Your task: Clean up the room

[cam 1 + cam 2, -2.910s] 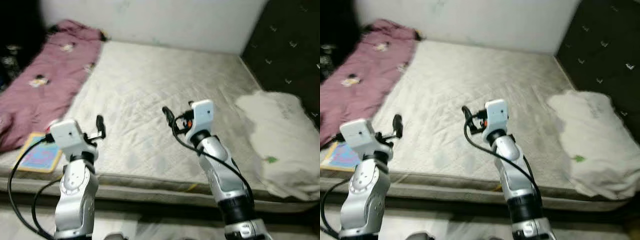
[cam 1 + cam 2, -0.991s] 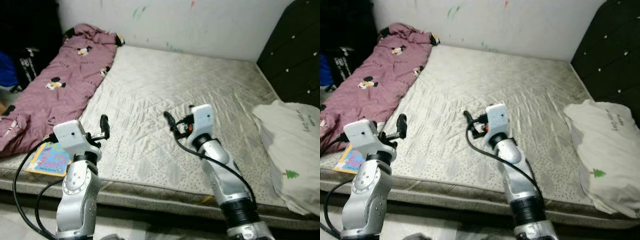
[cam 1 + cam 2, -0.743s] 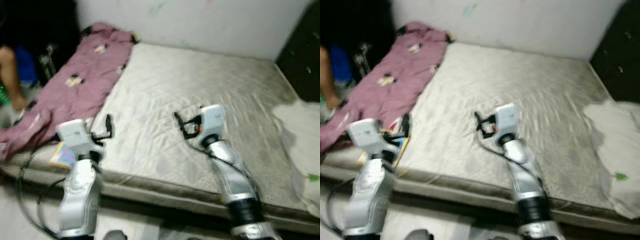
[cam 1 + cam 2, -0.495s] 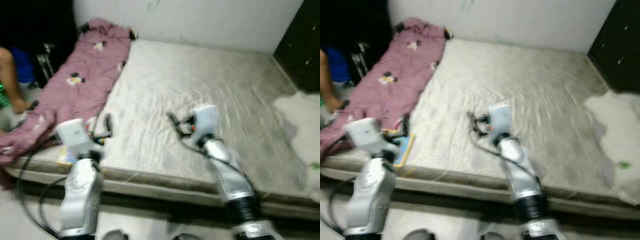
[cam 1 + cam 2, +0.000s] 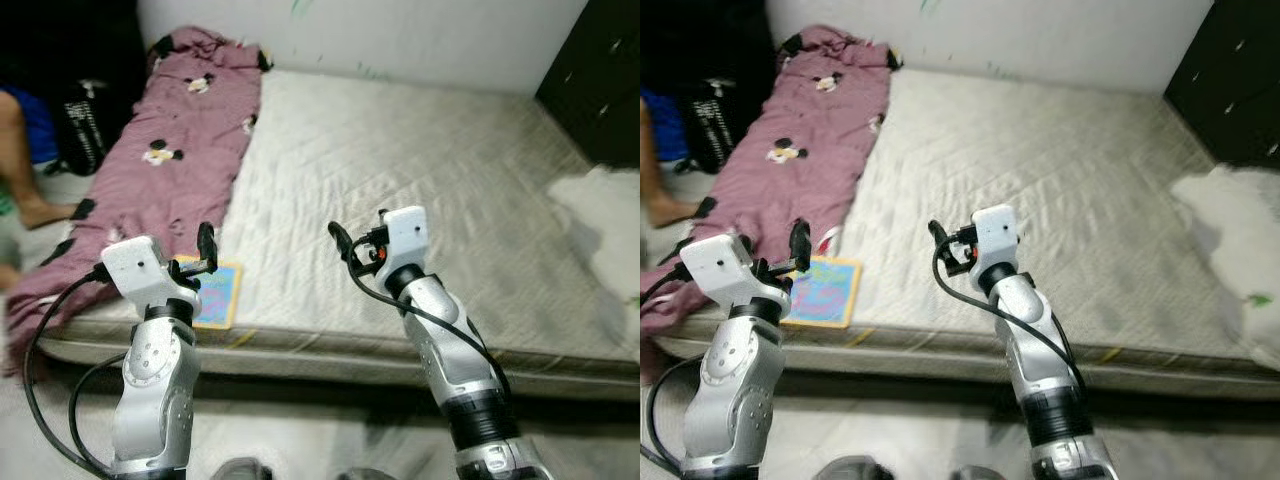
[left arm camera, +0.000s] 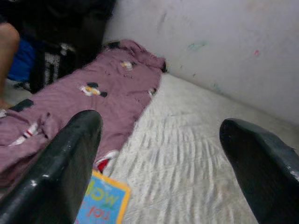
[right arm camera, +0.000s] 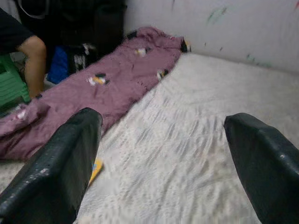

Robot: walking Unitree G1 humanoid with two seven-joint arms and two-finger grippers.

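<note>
Pink-purple blanket [image 5: 165,155] with cartoon mouse prints, rumpled, laid lengthwise along the mattress [image 5: 420,190] left side, its near end drooping over the mattress edge. Colourful children's book [image 5: 825,292] flat on the mattress front-left corner, just beside the blanket's near end. White pillow [image 5: 1240,265] at the mattress right edge, blurred.

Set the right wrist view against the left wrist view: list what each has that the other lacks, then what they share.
Right wrist view: a green stool and the person's dark garment.
Left wrist view: a pink spot on the wall, and the book with its lettering.
Both: the purple blanket, the mattress and the person's bare limb.
</note>
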